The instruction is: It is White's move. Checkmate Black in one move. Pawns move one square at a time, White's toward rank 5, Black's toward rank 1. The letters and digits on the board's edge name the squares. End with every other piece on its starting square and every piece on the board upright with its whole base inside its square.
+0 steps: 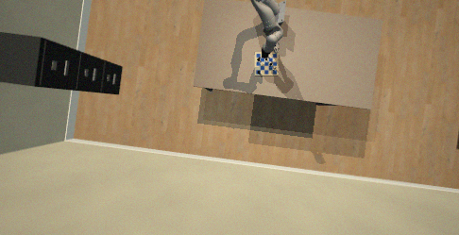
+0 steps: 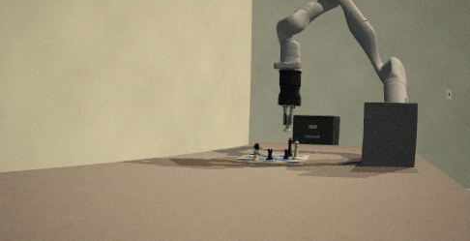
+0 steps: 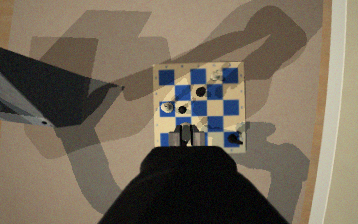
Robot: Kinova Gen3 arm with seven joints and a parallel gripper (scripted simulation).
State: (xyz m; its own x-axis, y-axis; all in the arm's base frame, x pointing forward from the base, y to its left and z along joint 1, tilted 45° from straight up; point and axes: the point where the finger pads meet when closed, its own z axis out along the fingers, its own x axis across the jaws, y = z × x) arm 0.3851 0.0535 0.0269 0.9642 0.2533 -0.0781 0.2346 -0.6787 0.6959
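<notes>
A small blue and cream chessboard (image 1: 261,73) (image 2: 302,159) (image 3: 214,107) lies on the table. My gripper (image 1: 265,52) (image 2: 287,121) (image 3: 186,131) hangs high above the board's near edge and is shut on a small white chess piece (image 2: 287,128) (image 3: 186,131); I cannot tell which kind it is. On the board stand two black pieces (image 3: 200,91) (image 3: 182,109) near the middle, a white piece (image 3: 167,107) at the left edge, a white piece (image 3: 216,75) at the far side and a black piece (image 3: 237,139) at the near right corner. They also show in the side view (image 2: 289,147) (image 2: 296,149).
The board lies on a brown table (image 1: 331,57) (image 2: 242,198). The arm's dark pedestal (image 2: 389,133) stands to the right of the board. A black box (image 2: 315,130) stands behind the board. A black cabinet (image 1: 57,66) stands off to the left on the floor.
</notes>
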